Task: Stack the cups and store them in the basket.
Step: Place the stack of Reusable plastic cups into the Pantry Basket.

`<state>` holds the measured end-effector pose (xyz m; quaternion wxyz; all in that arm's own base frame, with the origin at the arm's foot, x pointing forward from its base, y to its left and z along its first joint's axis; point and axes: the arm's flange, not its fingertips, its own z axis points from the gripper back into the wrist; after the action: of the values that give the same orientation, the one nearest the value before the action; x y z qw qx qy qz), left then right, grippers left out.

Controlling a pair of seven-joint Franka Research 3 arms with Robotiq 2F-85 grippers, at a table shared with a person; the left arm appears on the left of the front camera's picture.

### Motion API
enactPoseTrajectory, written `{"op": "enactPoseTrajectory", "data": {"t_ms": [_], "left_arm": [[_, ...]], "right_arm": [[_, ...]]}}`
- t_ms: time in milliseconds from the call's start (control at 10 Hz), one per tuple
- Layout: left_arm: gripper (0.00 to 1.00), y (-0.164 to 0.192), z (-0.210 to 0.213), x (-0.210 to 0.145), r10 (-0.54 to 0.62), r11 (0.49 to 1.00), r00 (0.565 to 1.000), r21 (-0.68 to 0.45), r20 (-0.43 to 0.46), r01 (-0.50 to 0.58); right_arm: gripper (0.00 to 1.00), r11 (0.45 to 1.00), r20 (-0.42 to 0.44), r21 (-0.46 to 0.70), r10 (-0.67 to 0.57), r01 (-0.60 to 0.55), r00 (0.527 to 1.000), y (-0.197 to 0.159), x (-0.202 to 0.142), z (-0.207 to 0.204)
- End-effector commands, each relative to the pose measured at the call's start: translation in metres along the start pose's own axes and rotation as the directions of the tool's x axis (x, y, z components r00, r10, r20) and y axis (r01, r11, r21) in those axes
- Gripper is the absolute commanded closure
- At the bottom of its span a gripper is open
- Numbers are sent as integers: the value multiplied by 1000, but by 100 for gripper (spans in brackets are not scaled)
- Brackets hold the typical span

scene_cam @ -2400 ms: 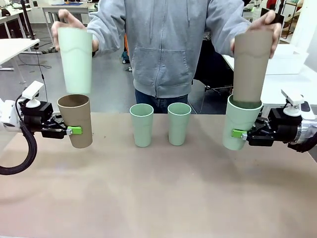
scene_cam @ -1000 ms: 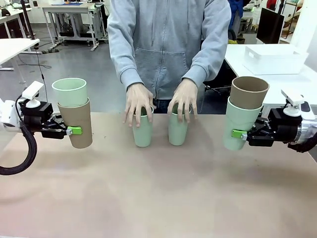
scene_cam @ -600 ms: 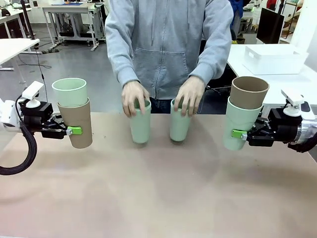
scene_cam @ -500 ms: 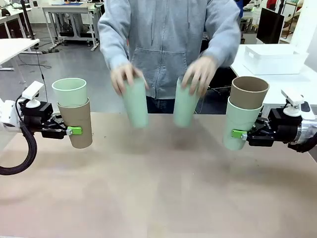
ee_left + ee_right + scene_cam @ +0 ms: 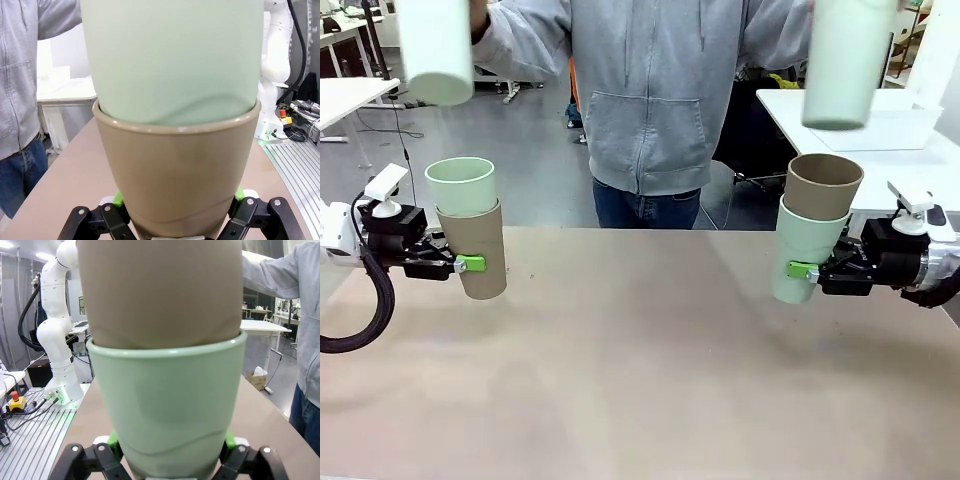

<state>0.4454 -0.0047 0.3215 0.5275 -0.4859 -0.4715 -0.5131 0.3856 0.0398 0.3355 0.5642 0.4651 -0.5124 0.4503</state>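
Observation:
My left gripper (image 5: 470, 263) is shut on a tan-brown cup (image 5: 477, 250) held upright above the table's left side, with a mint green cup (image 5: 461, 184) nested in it. In the left wrist view the tan cup (image 5: 175, 180) sits between the green pads with the mint cup (image 5: 172, 55) rising out of it. My right gripper (image 5: 802, 270) is shut on a mint cup (image 5: 803, 250) with a tan cup (image 5: 823, 185) nested inside; the right wrist view shows that mint cup (image 5: 167, 410) and tan cup (image 5: 160, 290). The person holds two more mint cups high, one (image 5: 438, 50) over the left stack, one (image 5: 845, 60) over the right. The white basket (image 5: 880, 125) stands on the side table at the back right.
The brown table (image 5: 640, 370) stretches between my two arms. The person in a grey hoodie (image 5: 645, 90) stands at the far edge, arms raised to both sides. White tables and office gear lie farther back.
The person has lifted the two mint cups from the table's middle and carried them outward and up, above my two held stacks. Neither arm has moved.

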Motion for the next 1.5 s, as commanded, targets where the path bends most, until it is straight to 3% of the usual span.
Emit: {"op": "enactPoseTrajectory", "data": {"t_ms": [0, 1400], "left_arm": [[15, 1, 1, 4, -11, 1000, 1000, 0, 2, 11], [15, 1, 1, 4, -11, 1000, 1000, 0, 2, 11]], "right_arm": [[16, 1000, 2, 2, 7, -7, 1000, 0, 3, 0], [16, 1000, 2, 2, 7, -7, 1000, 0, 3, 0]]}}
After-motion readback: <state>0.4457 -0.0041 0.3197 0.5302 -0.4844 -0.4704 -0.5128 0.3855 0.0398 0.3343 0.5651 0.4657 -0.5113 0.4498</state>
